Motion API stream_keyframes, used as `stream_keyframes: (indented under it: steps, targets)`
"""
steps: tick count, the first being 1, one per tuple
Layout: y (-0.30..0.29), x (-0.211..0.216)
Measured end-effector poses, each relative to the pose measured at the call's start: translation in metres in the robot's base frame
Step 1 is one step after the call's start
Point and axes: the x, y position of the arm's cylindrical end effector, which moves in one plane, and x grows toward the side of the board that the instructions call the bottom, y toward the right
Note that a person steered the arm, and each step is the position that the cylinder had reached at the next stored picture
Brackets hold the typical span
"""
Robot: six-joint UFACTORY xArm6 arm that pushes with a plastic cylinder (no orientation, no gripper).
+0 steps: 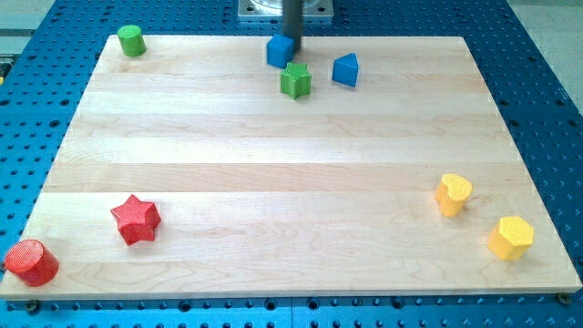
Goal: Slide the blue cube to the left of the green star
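The pale wooden surface (273, 173) sits on blue perforated board (36, 109). My tip (293, 42), with no claw, touches the blue cube (280, 51) near the top edge, just above the green star (295, 81).

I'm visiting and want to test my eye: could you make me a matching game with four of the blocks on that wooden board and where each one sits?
Blocks:
1. blue cube
2. green cylinder
3. red star
4. yellow hexagonal block

Places:
A. near the view's bottom right corner
B. at the view's top edge, right beside my tip
C. near the view's bottom left
D. at the view's top left corner

Pairs: 1-B, 2-D, 3-C, 4-A
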Motion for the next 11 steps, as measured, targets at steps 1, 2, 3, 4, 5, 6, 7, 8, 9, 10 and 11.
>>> stream_keyframes:
  steps: [1, 2, 3, 4, 5, 6, 7, 8, 9, 10, 11]
  targets:
    - [-0.051, 0.027]
    - [-0.012, 0.008]
    - [0.001, 0.026]
    - [-0.032, 0.062]
    - [-0.036, 0.051]
    - [-0.056, 0.032]
    - [-0.090, 0.051]
    - [-0.089, 0.056]
    - [-0.150, 0.076]
    - [-0.137, 0.099]
    - [-0.113, 0.087]
